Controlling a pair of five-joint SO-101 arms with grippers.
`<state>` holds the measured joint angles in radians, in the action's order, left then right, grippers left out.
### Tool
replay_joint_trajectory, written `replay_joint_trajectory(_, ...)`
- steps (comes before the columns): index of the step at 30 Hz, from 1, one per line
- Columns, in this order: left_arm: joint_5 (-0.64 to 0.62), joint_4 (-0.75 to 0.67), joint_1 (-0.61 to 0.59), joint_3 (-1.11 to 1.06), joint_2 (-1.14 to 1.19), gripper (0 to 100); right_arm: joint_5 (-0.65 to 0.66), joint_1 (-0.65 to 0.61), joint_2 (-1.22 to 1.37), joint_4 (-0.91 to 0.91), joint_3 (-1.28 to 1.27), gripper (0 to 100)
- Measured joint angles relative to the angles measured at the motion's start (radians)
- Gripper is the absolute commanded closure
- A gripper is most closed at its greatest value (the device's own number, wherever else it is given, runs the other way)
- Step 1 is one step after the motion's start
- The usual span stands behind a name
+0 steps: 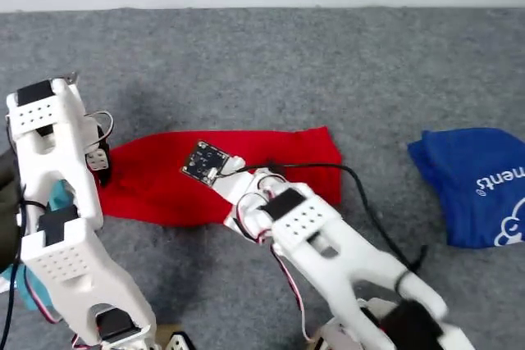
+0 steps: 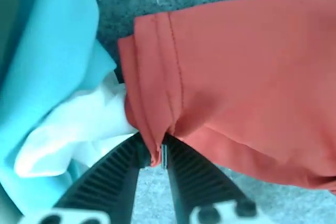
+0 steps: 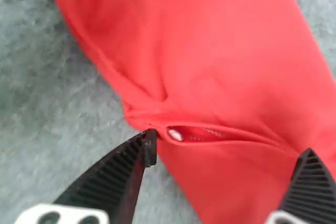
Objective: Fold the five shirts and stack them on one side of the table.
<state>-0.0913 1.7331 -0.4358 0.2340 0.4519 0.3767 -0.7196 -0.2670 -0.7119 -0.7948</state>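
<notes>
Left gripper (image 2: 157, 156): clenched on the hem of the red shirt (image 1: 287, 149), one, a long band in the middle of the table (image 1: 246, 63). Right gripper (image 3: 229, 148): spread wide, low over that same shirt. Blue shirt (image 1: 476, 182), one, bunched near the table's right edge. Turquoise shirt (image 2: 47, 51), one, just beside the left gripper

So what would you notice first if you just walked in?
The bright red shirt in the middle of the table. The left end effector pinches its hem at one end, while the right end effector hangs open over it. A blue shirt sits at the high view's right edge.
</notes>
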Motion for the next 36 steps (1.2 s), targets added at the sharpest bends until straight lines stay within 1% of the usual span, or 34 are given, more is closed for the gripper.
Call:
replay_joint_trajectory(3, 0.000, 0.000, 0.000, 0.000, 0.000, 99, 0.000, 0.000, 0.107, 0.034, 0.080, 59.7)
replay_joint_trajectory(7, 0.000, 0.000, 0.000, -0.003, 0.000, 99, 0.000, 0.000, 0.239, 0.035, 0.199, 59.7)
replay_joint_trajectory(13, 0.000, 0.000, 0.000, -0.006, 0.000, 99, 0.000, 0.000, 0.390, 0.038, 0.302, 59.7)
replay_joint_trajectory(17, 0.000, 0.000, 0.000, -0.006, 0.000, 99, 0.000, 0.000, 0.465, 0.048, 0.325, 59.7)
replay_joint_trajectory(22, 0.000, 0.000, 0.000, -0.006, 0.000, 99, 0.000, 0.000, 0.480, 0.035, 0.368, 59.7)
replay_joint_trajectory(26, 0.000, 0.000, 0.000, -0.006, -0.009, 99, 0.000, 0.012, 0.411, -0.124, 0.453, 59.7)
replay_joint_trajectory(31, -0.003, 0.000, 0.014, -0.006, -0.009, 99, 0.005, 0.120, 0.203, -0.374, 0.557, 59.7)
replay_joint_trajectory(33, -0.005, 0.000, 0.054, -0.006, -0.009, 99, 0.041, 0.184, 0.121, -0.450, 0.563, 59.7)
replay_joint_trajectory(36, -0.006, 0.000, 0.155, -0.002, -0.020, 99, 0.121, 0.287, 0.032, -0.560, 0.565, 59.7)
